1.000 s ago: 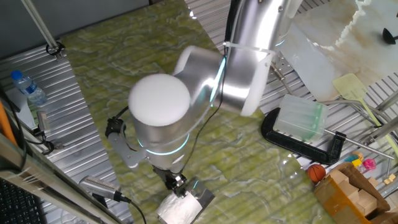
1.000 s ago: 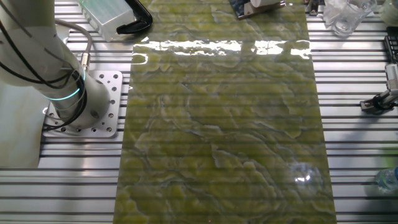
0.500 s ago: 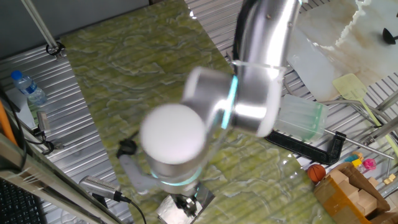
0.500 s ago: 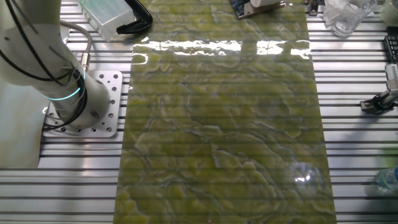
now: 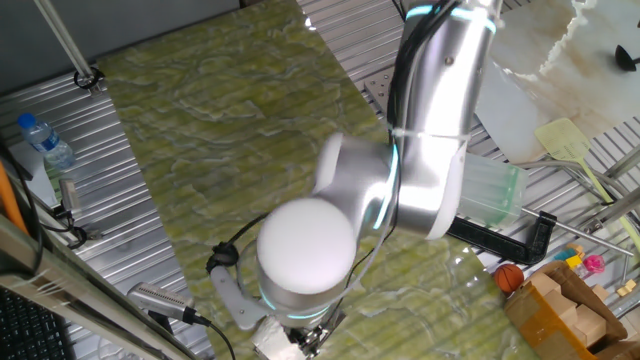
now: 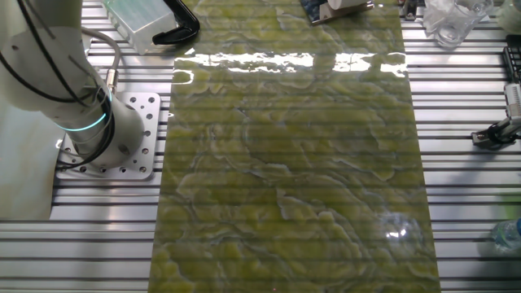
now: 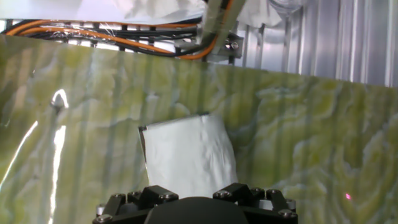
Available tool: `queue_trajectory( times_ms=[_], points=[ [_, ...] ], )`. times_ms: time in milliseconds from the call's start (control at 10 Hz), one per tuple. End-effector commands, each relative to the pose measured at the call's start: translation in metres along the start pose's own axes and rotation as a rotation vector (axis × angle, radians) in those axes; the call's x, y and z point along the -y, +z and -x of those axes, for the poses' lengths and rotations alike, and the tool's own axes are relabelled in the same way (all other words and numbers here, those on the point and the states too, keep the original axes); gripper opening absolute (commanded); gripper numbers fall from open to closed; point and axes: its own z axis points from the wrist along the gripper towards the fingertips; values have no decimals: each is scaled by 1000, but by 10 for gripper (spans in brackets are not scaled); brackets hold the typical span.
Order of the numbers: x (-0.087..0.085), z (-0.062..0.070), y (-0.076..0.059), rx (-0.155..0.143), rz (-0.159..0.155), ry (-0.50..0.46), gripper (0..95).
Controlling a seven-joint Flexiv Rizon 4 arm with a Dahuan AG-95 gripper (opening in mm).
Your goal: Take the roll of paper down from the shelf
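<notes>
At the near edge of the green marbled worktop (image 5: 200, 130), the two-finger gripper (image 5: 305, 338) hangs over the soft white paper roll (image 7: 186, 155); its fingers are apart.

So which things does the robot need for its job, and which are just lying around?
For the job: soft white paper roll; dark grey metal shelf, mostly hidden beneath it.
Lying about: translucent plastic box; black clamp; clear water bottle; small orange ball.

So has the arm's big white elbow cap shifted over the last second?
Yes. In one fixed view the white cap has moved right and down the picture, nearer the translucent plastic box, but leaves most of the roll of paper in view.
</notes>
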Motion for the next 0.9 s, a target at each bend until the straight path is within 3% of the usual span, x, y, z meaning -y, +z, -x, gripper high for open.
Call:
queue_trajectory(
  times_ms=[100, 400, 500, 900],
  points=[
    [2, 2, 5, -3, 6, -21, 760],
    [1, 6, 17, -9, 8, -35, 760],
    [0, 8, 19, -9, 8, -34, 950],
    [-2, 16, 31, -11, -12, -61, 950]
  ],
)
